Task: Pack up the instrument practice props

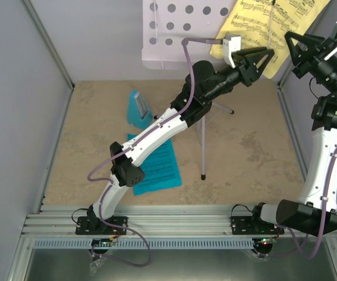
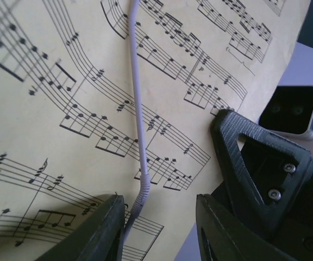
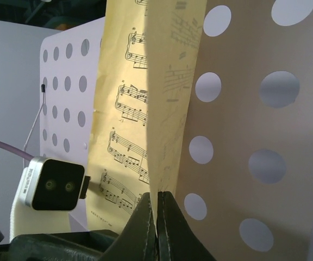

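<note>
The pale lilac music stand holds its round-holed desk (image 1: 180,29) high at the back, and its legs (image 1: 203,140) reach down to the floor. A yellow music sheet (image 1: 268,26) leans on the desk at the right. My left gripper (image 1: 266,63) is at the sheet's lower edge. Its jaws are open around a thin lilac retainer wire (image 2: 137,109) that crosses the yellow sheet (image 2: 64,81). My right gripper (image 3: 157,217) is shut on the yellow sheet's (image 3: 129,109) side edge. The blue metronome (image 1: 138,109) and the cyan sheet (image 1: 157,167) are on the floor.
Grey walls (image 1: 22,88) close in the tan floor on the left, back and right. An aluminium rail (image 1: 174,222) carries both arm bases at the near edge. The left wrist's camera box (image 3: 50,185) sits close to my right fingers.
</note>
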